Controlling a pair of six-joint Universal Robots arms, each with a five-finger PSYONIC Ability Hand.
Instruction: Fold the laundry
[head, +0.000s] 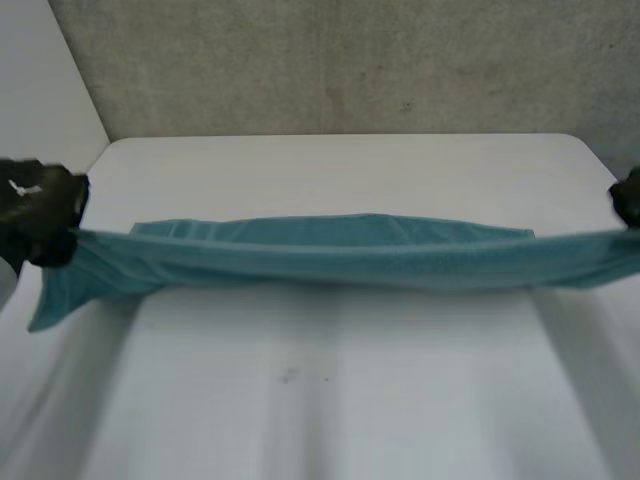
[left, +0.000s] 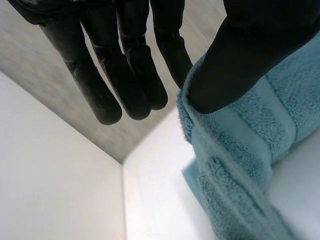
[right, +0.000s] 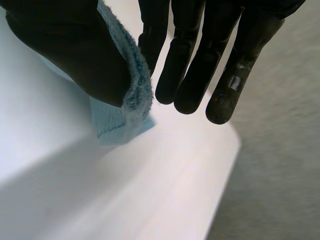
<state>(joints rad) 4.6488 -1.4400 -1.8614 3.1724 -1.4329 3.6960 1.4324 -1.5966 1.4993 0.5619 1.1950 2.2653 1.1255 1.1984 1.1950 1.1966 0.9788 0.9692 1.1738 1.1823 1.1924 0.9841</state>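
A teal towel (head: 340, 255) is stretched in a long band across the white table (head: 330, 400), held up between both hands, with its far edge resting on the tabletop. My left hand (head: 40, 210) grips the towel's left end, and a loose corner hangs below it. In the left wrist view the thumb (left: 240, 60) pinches the towel (left: 240, 165) against a finger, while the other fingers (left: 125, 75) stay straight. My right hand (head: 628, 197) holds the right end. In the right wrist view its thumb (right: 75, 50) pinches the towel's edge (right: 127, 100) beside straight fingers (right: 200, 60).
A grey wall (head: 330, 60) rises behind the table's far edge, and a white wall (head: 30, 70) stands at the left. Bare tabletop lies in front of the towel.
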